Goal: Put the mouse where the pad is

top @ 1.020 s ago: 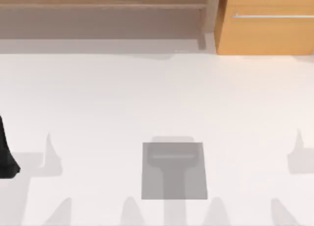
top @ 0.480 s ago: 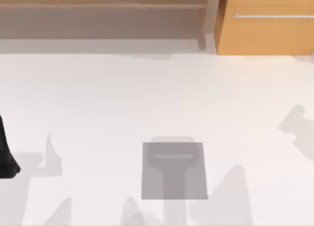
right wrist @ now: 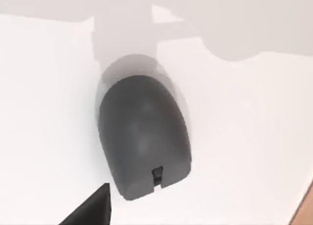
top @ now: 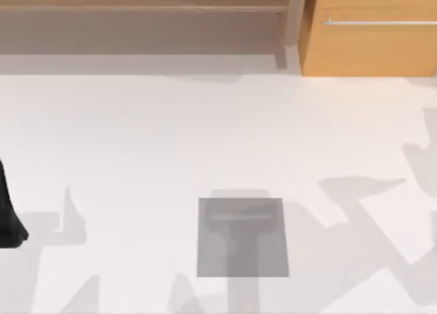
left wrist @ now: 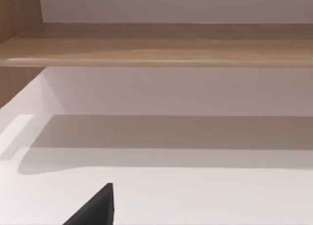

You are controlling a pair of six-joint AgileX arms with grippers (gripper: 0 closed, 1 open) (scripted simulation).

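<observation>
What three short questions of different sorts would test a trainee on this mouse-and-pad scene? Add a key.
1. True or false: the mouse already lies on the pad.
2. Which wrist view shows the mouse on the white table: A left, B right?
3. Fill in: on the back of the table, at the top view's right, stands a wooden ____ with a metal handle.

Key: 1 false, the pad is bare but for shadows. 2 B, the mouse lies close under the right wrist camera. 3 cabinet.
</observation>
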